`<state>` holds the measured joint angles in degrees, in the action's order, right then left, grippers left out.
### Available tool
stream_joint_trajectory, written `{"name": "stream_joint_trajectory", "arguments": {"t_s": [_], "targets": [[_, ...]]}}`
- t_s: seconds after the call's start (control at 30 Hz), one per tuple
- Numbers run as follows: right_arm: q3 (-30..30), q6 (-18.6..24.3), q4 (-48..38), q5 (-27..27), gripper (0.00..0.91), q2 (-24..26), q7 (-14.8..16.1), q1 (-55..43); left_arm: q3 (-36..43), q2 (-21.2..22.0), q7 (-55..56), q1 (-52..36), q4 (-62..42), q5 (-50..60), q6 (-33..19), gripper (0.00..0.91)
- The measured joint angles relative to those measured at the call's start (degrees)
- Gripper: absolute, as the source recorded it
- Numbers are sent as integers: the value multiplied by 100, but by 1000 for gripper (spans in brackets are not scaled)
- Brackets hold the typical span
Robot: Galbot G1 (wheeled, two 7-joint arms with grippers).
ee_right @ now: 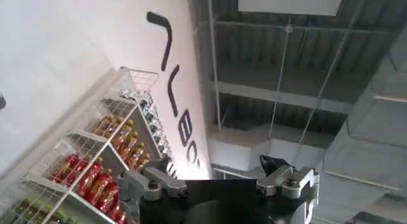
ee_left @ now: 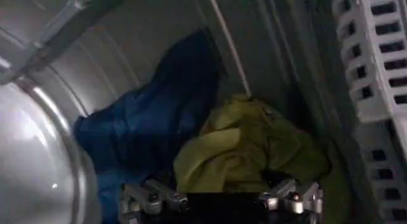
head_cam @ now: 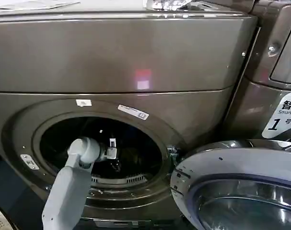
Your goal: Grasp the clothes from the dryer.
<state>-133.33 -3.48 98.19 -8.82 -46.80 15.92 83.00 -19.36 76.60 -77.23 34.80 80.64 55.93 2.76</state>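
The crumpled yellow-green soft fabric clothes lie on the drum floor of the bronze-grey metal front-loading dryer, touching a dark blue garment. Light and limp, they should pinch best at a raised fold. The left gripper hovers just before them with fingers spread; the right gripper idles agape outside, pointing toward the ceiling.

Drum interior dark past the dryer porthole rim.

From the head camera, the left gripper reaches beyond the porthole rim into blackness, its fingertips too dark to make out; the glass door beside the rim is cut by the frame's edge. In the left wrist view, the clothes lie partly behind the gripper's body, and a dark blue garment beside them fades into shadow.
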Motion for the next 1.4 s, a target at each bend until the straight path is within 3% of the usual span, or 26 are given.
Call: {"name": "stream_joint_trajectory", "arguments": {"t_s": [0.43,0.47,0.53,0.63,1.4], "targets": [[29,2,-4,-11,907,19,2,-10,-16,111,5,-139,-456,253,21,907],[33,2,-4,-10,907,20,2,-13,-16,118,5,-143,-475,269,20,876],[36,2,-3,-10,907,21,2,-16,-16,122,1,-151,-499,276,23,148],[30,2,1,-10,907,23,2,-9,-15,120,-6,-162,-519,278,28,34],[-26,-8,31,-70,907,95,1,62,-6,11,24,-107,-539,209,82,0]]}}
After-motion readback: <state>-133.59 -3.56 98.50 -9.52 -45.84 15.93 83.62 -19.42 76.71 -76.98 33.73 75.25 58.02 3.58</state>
